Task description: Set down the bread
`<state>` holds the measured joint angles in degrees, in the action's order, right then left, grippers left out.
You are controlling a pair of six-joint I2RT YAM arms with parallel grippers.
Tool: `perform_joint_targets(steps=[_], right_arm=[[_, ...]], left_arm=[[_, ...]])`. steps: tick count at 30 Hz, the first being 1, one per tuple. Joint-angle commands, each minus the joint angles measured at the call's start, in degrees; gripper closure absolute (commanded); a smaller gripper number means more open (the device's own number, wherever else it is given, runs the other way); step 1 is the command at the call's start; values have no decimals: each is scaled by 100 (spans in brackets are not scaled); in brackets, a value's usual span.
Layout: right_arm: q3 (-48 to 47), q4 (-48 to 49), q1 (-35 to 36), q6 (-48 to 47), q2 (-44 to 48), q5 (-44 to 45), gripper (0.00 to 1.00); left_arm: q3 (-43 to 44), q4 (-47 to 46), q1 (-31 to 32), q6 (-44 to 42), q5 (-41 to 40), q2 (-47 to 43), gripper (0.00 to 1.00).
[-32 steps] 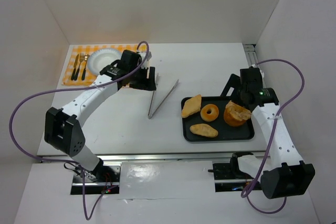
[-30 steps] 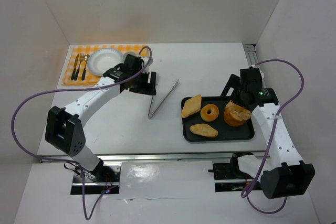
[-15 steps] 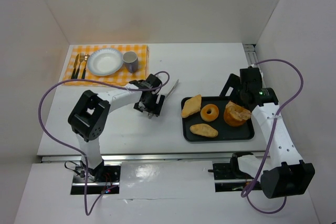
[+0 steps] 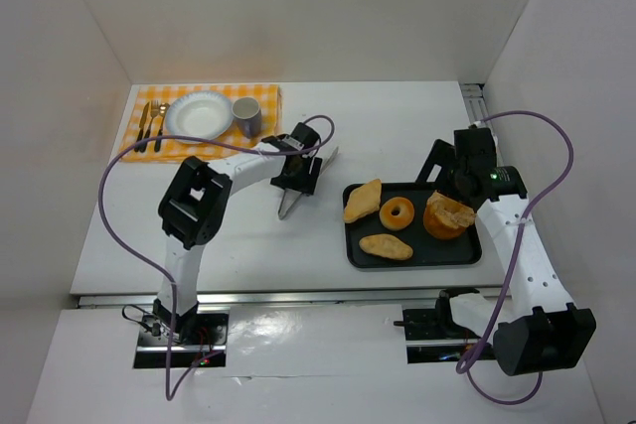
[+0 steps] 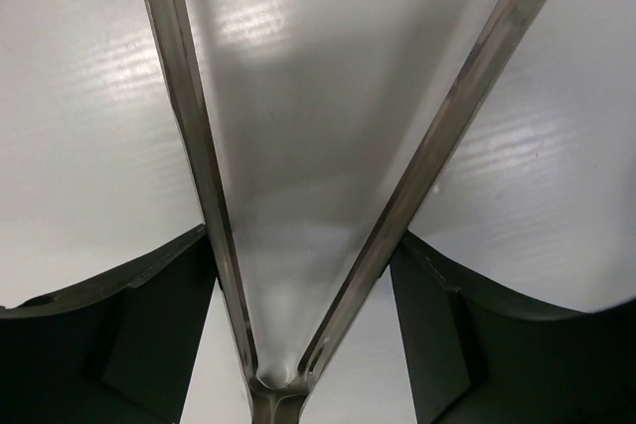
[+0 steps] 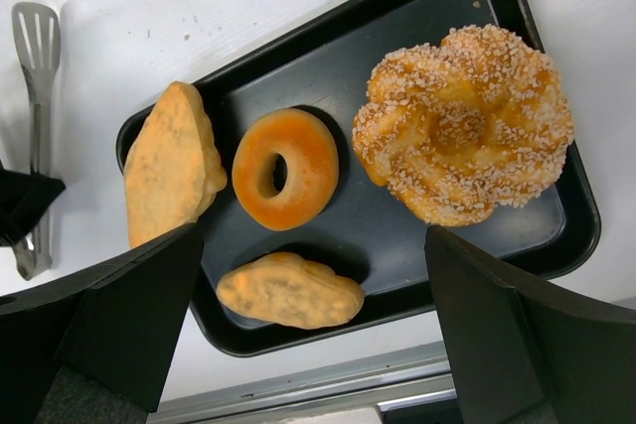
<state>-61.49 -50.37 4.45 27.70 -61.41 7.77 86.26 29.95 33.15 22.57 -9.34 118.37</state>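
Observation:
Several breads lie on a black tray [image 4: 467, 253]: a sugared ring [image 6: 462, 126], a glazed donut [image 6: 285, 168], a wedge [image 6: 171, 164] and an oval piece [image 6: 288, 290]. Metal tongs [image 4: 290, 204] lie on the table left of the tray. My left gripper [image 4: 298, 171] is low over them. In the left wrist view my left gripper [image 5: 301, 245] stands open, a finger [image 5: 149, 335] outside each arm of the tongs [image 5: 199, 146] near their hinge. My right gripper [image 6: 313, 275] hovers open over the tray [image 6: 397, 235], holding nothing.
At the back left an orange checked placemat [image 4: 268, 96] carries a white plate [image 4: 199, 114], a grey cup [image 4: 245, 116] and cutlery [image 4: 151, 126]. White walls close in the table on three sides. A metal rail [image 4: 475, 96] sits at the back right.
My left arm has come down onto the tongs, uncovering the cup. The right arm and the breads have not moved.

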Motion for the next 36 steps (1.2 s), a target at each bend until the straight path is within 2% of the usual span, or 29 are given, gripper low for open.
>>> perform_joint_targets(steps=[1, 3, 7, 10, 11, 12, 15, 22, 24, 28, 30, 36], right_arm=[[-117, 115, -14, -142, 103, 128, 0], [-117, 115, -14, -142, 103, 67, 0], [-117, 115, -14, -142, 103, 14, 0], [-117, 115, -14, -195, 155, 14, 0], [-117, 115, -14, -195, 155, 14, 0], [-117, 115, -14, -195, 155, 14, 0], [-169, 62, -14, -248, 155, 76, 0], [-170, 115, -14, -248, 155, 23, 0], [-231, 115, -14, -248, 103, -29, 0], [-231, 115, -14, -248, 103, -30, 0], [-231, 115, -14, -248, 103, -30, 0], [-354, 63, -14, -248, 103, 23, 0]], left_arm=[[320, -25, -107, -77, -103, 187, 19], [400, -25, -107, -147, -50, 248, 21], [550, -25, -107, -262, 187, 310, 29], [629, -25, -107, -384, 458, 57, 48], [690, -25, -159, -472, 521, -58, 64], [691, -25, -159, -473, 573, -172, 74], [875, 81, -273, -525, 854, -752, 93], [708, 396, -266, -753, 2075, -2036, 93], [769, 809, -116, -858, 1990, -2168, 90], [875, 1495, 524, -982, 1121, -2423, 80], [875, 1732, 675, -982, 1119, -2563, 73], [928, 1865, 1334, -719, 1769, -2634, 62]])
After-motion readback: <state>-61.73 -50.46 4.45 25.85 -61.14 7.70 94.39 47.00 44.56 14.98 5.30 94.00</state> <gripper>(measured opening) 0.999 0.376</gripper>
